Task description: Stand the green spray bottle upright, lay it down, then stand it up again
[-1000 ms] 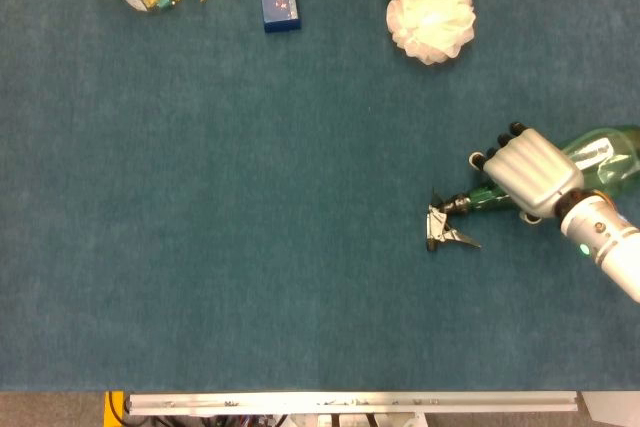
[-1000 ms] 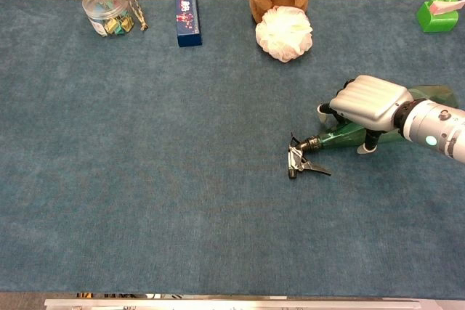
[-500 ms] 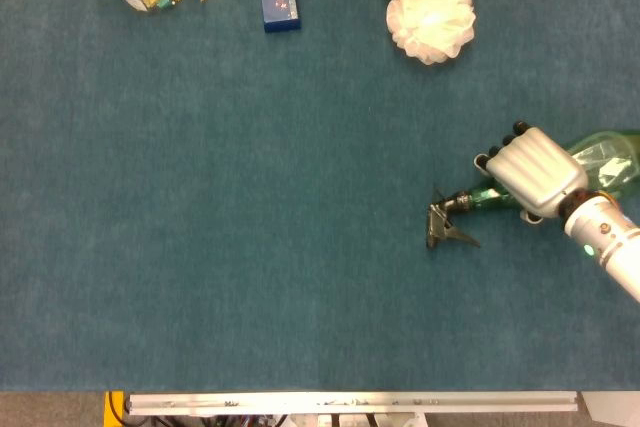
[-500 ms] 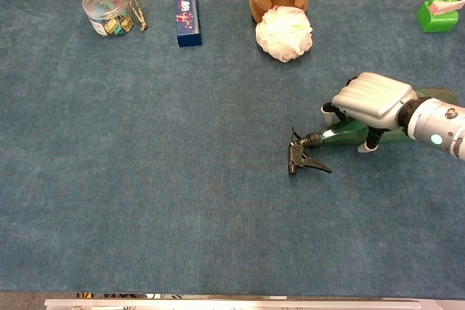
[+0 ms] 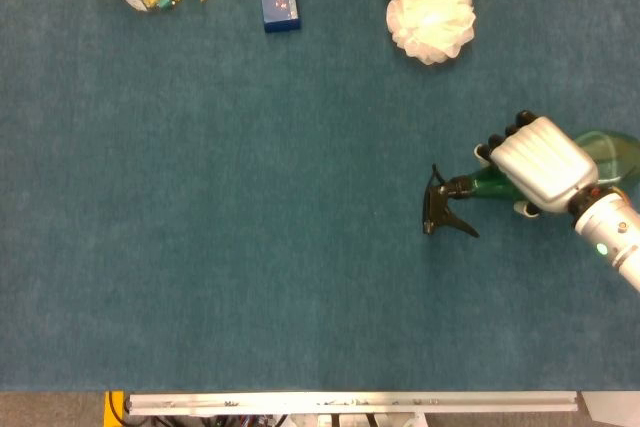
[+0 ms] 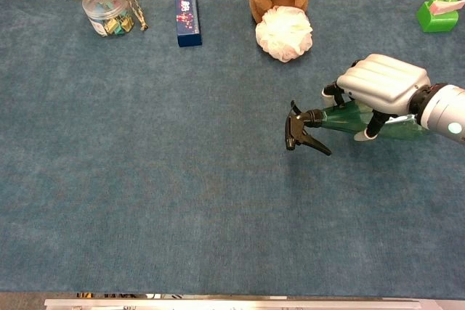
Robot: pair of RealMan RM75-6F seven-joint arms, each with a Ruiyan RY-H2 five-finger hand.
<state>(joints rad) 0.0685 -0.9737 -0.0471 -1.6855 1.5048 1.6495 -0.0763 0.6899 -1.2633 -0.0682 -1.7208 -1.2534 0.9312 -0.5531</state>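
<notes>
Right hand (image 6: 381, 83) with fingers clamped over the green spray bottle (image 6: 349, 117), bottle roughly level at the table's 3 o'clock side, black trigger head (image 6: 300, 130) pointing to 9 o'clock, blue box (image 6: 187, 17) at 12 o'clock with print too small to read

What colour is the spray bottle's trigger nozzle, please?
Black, clearest in the chest view: trigger nozzle.
</notes>
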